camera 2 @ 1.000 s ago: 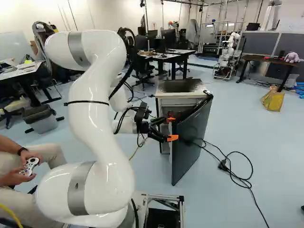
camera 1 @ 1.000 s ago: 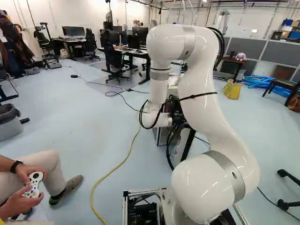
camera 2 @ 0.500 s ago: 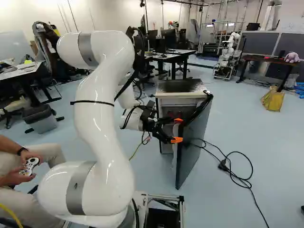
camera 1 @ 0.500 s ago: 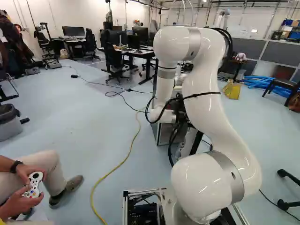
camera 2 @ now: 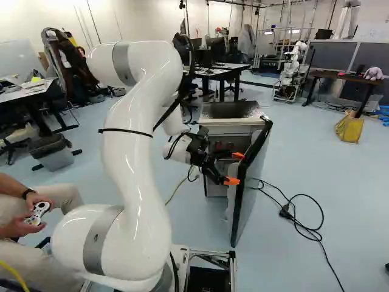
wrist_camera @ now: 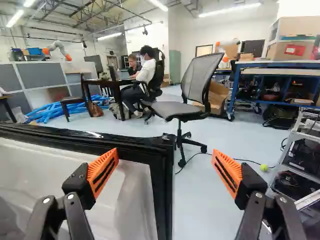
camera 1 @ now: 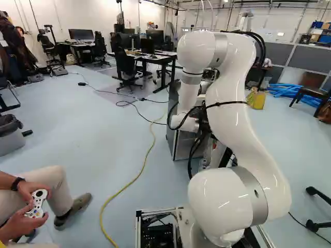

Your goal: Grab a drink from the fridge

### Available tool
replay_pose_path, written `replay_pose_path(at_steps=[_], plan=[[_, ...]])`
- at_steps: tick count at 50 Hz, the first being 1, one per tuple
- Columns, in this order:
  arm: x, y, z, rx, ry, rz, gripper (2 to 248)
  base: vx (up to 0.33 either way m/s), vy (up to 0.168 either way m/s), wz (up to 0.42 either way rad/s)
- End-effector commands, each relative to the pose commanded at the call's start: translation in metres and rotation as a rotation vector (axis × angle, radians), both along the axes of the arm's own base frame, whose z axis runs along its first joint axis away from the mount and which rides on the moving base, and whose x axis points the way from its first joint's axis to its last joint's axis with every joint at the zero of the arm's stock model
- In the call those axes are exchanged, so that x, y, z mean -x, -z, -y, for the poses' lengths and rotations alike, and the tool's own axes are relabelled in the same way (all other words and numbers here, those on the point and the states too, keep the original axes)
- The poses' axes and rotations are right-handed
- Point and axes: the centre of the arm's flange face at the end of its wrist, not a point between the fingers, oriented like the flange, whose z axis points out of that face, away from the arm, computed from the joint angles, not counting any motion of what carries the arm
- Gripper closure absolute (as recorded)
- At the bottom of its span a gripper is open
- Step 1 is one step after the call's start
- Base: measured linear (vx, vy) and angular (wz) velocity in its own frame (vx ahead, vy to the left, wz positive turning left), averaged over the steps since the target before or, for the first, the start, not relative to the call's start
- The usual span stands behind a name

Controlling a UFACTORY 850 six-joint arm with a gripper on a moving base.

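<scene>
Jaws open, the gripper (wrist_camera: 164,154) is standing at the inner side of the fridge door (wrist_camera: 136,200). It should be easing rightward, sparing the black seal (wrist_camera: 162,195).

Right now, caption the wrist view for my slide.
Open claw by a corner of the swung-open fridge door, an office chair beyond.

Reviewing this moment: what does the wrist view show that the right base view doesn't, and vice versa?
Only wrist view: the yellow-green ball on the floor and the blue-framed workbench.

Only right base view: the fridge cabinet, the yellow bag and the game controller in a person's hands.

Both: the fridge door, standing open, and the gripper, fingers apart.
</scene>
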Motion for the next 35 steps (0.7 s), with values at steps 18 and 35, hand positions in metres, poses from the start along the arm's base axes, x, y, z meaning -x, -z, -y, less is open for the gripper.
replay_pose_path(at_steps=[18, 35], plan=[[-0.017, -0.004, 0.036, 0.003, 0.080, 0.051, 3, 0.000, 0.000, 0.000], [-0.033, -0.008, 0.072, 0.009, 0.153, 0.102, 3, 0.000, 0.000, 0.000]])
